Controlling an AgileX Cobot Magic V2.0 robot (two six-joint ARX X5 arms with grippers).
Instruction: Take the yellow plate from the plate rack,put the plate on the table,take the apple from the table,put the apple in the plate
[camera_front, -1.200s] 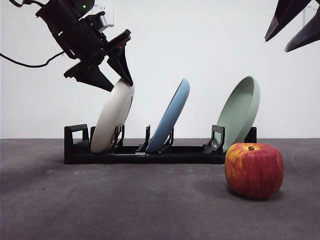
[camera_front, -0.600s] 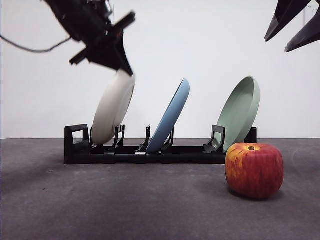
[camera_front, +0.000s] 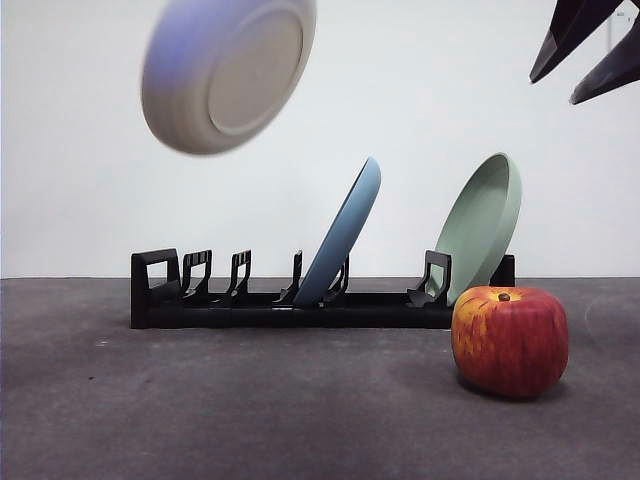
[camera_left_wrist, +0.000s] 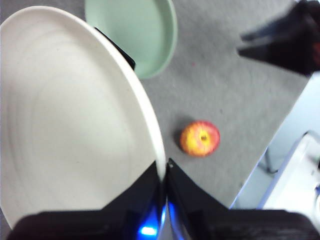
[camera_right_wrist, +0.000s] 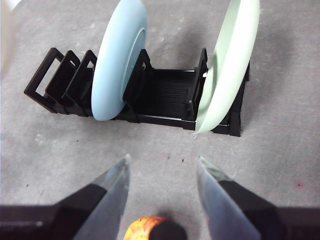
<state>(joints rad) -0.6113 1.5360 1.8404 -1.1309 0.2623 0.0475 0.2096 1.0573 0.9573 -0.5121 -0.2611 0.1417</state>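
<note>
The yellow plate (camera_front: 225, 72) hangs in the air high at the upper left of the front view, clear above the black plate rack (camera_front: 250, 305), its underside facing the camera. My left gripper (camera_left_wrist: 164, 176) is shut on the plate's rim (camera_left_wrist: 75, 120); the arm itself is out of the front view. The red apple (camera_front: 509, 340) sits on the grey table (camera_front: 250, 410) in front of the rack's right end; it also shows in the left wrist view (camera_left_wrist: 200, 138). My right gripper (camera_right_wrist: 162, 170) is open and empty, high above the apple (camera_right_wrist: 147, 227), showing as black tips (camera_front: 590, 45).
A light blue plate (camera_front: 343, 235) and a pale green plate (camera_front: 482, 225) lean in the rack's middle and right slots. The rack's left slots (camera_front: 215, 275) stand empty. A white wall is behind.
My left gripper has lifted the yellow plate out of the rack's left slot, up and to the left, tipping it. The right gripper has not moved.
</note>
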